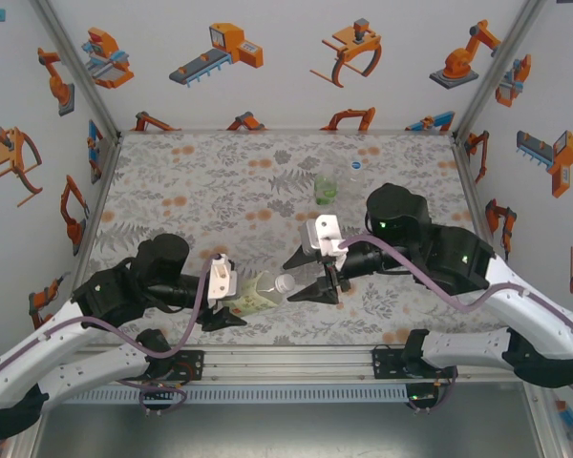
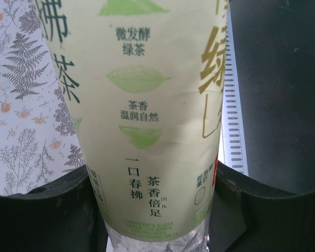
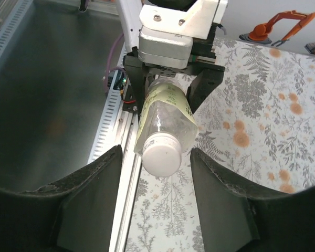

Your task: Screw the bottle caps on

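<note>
Clenched left gripper (image 3: 170, 90) holds green-tea bottle (image 3: 165, 118) tilted, cap end raised toward right gripper (image 3: 156, 152). On neck, white cap (image 3: 161, 156) between right jaws — released, gaps both sides; right arm nearer cap.

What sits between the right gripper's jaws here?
In the right wrist view, the white cap on the bottle held by the left gripper, a gap showing on each side.

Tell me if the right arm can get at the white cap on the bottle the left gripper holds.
Probably yes: the white cap faces the right gripper, whose open jaws flank it with nothing between, while the left gripper grips the bottle.
</note>
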`<state>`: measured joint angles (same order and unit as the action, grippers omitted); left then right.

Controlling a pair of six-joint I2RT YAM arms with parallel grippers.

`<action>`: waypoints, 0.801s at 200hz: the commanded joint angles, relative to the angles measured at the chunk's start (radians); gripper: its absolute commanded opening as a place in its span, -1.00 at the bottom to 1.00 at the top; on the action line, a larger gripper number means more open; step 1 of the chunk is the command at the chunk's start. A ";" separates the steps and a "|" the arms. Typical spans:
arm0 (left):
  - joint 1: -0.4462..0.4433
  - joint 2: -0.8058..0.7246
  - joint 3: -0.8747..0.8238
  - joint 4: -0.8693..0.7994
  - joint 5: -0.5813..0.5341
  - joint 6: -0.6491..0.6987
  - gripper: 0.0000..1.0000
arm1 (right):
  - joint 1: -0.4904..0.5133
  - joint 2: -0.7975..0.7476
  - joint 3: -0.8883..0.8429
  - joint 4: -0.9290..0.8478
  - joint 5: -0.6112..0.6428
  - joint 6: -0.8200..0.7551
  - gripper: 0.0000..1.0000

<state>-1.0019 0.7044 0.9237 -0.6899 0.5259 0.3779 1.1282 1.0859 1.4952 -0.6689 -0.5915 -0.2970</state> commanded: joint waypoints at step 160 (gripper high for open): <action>-0.004 -0.029 0.049 -0.032 0.020 -0.007 -1.00 | 0.001 0.005 -0.019 0.045 -0.045 -0.054 -0.17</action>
<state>-1.0019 0.6834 0.9390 -0.7197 0.5323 0.3771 1.1282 1.0985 1.4895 -0.6647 -0.6170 -0.3450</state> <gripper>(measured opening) 0.564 0.417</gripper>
